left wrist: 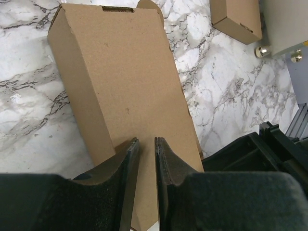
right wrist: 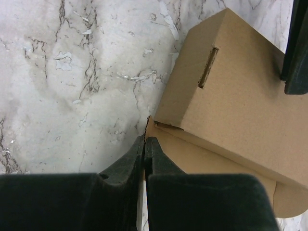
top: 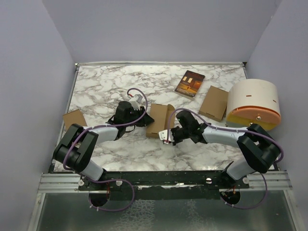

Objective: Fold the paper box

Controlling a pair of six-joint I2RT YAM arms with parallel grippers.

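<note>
From above, I see the plain tan, unprinted cardboard paper box [top: 160, 120] lying mid-table on the glossy white marble table [top: 106, 86] with grey veins, between my two arms. The left gripper [top: 146, 118] is at its left side and the right gripper [top: 167, 137] at its near corner. Beyond it lie a dark reddish-brown printed booklet [top: 189, 83], a second tan cardboard box [top: 213, 103] and a round white drum with an orange band [top: 252, 103]. A flat cardboard piece [top: 73, 118] sits at the table's left edge. Plain pale lilac walls [top: 29, 72] close in three sides.

On the left wrist camera, the box's matte, fibrous top panel runs away from me, its edges sharply creased. My padded black fingers [left wrist: 127, 163] stand a narrow slit apart over its near end; I cannot tell whether they pinch anything.

On the right wrist camera, the fingers are pressed together, tips at the corner of a loose flap [right wrist: 202, 159]. The flap juts from under the folded end, which carries a narrow cut slot [right wrist: 208, 67].
</note>
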